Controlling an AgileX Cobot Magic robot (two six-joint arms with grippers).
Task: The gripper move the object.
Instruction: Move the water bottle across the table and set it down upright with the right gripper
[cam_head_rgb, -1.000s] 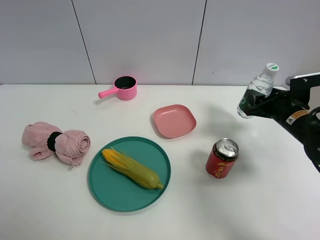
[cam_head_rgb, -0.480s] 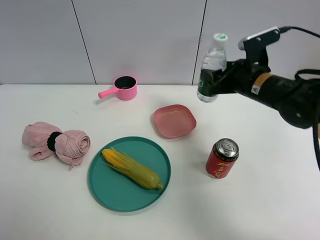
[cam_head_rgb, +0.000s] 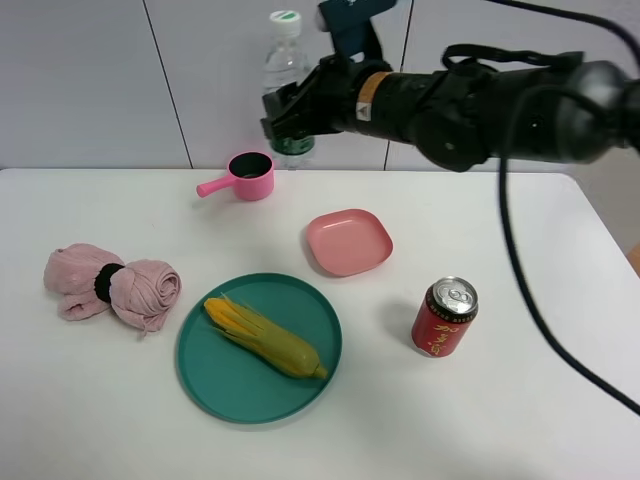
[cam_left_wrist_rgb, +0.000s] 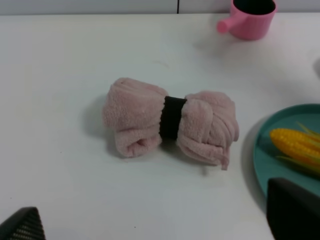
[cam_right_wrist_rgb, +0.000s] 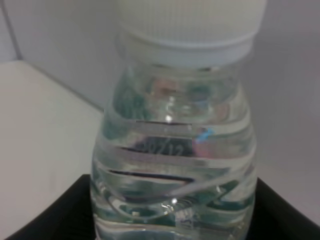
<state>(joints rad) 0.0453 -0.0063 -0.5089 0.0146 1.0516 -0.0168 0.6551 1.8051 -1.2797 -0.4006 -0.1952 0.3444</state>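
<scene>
White table (cam_head_rgb: 560, 400), corn (cam_head_rgb: 265, 337) on plate (cam_head_rgb: 215, 385), bottle (cam_head_rgb: 283, 70) aloft

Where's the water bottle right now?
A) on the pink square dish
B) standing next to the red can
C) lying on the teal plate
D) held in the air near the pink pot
D: the right end effector grips the water bottle clear of the table, up by the pink pot.
</scene>
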